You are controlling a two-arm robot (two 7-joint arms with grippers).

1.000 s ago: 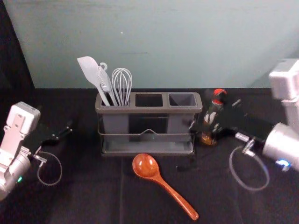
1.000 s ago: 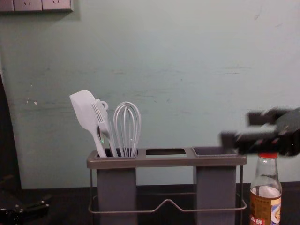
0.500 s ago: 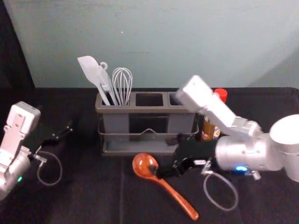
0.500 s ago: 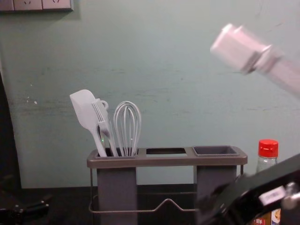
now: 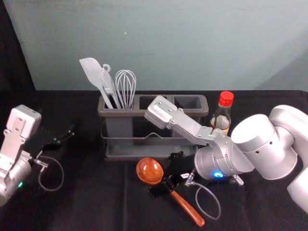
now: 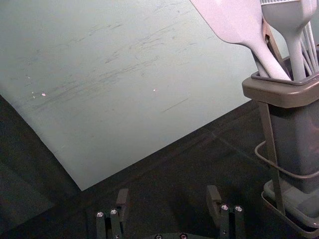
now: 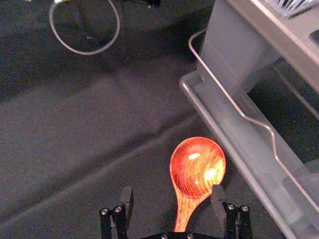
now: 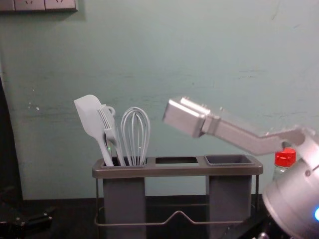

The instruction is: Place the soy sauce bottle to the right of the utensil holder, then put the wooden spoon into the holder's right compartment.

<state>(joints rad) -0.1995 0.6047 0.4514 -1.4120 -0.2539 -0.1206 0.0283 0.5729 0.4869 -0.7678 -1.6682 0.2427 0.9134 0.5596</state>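
On the black cloth (image 5: pixel 86 202), the utensil holder (image 5: pixel 118 113) stands behind the wooden spoon (image 7: pixel 197 167), and the right gripper (image 7: pixel 172 193) reaches low in front of it, at the spoon. This one is clearly the nearer hand. Its fingers are spread, and the narrow neck (image 7: pixel 185 203) lies between them, closer to one finger; we see no pinch. The spoon points its bowl (image 5: pixel 149 171) toward the holder and to the left, while the handle (image 5: pixel 188 208) runs slantwise toward us and to the right. So, we think, the fingers should close across the neck, and afterwards the spoon must be lifted and turned upright for the right compartment (image 5: pixel 187 102).

The left gripper (image 6: pixel 168 194) is parked at the left, its fingers apart.

The holder is of smooth grey plastic, long and boxy, with a thin bent wire along its front. To its right, the soy sauce bottle (image 5: pixel 223 114) stands upright: clear glass, slender neck, ribbed red cap (image 8: pixel 285 157). The spoon is reddish wood, glossy, with fine grain inside its rounded bowl.
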